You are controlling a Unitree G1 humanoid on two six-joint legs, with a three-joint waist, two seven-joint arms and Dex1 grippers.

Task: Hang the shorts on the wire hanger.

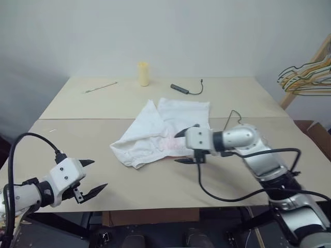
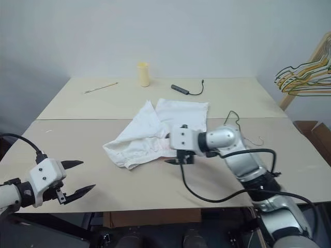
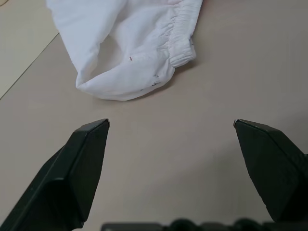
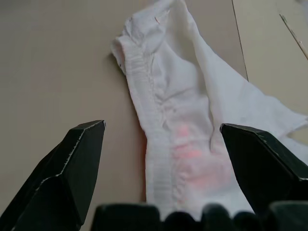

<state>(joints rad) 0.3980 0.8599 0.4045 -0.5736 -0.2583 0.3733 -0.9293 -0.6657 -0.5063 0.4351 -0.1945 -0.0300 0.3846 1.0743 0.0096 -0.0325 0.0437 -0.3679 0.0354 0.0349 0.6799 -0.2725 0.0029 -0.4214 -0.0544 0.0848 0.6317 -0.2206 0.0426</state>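
Note:
The white shorts (image 1: pixel 158 129) lie crumpled in the middle of the table, gathered waistband toward the front, with a faint pink stain (image 4: pixel 190 154) on the fabric. My right gripper (image 1: pixel 182 147) hovers open at the shorts' right front edge, pointing left, its fingers either side of the stained waistband part and holding nothing. Near the table's front left edge my left gripper (image 1: pixel 98 174) is open and empty, well short of the shorts (image 3: pixel 134 43). A thin dark wire, apparently part of the wire hanger (image 1: pixel 236 114), shows behind my right arm; the rest is hidden.
A yellow cup (image 1: pixel 143 74), a black stick with a cable (image 1: pixel 181 89) and a thin rod (image 1: pixel 101 87) lie on the far table. Yellow and green hangers (image 1: pixel 307 77) hang on a wooden rack at the right. A seam (image 1: pixel 77 119) runs between the two tabletops.

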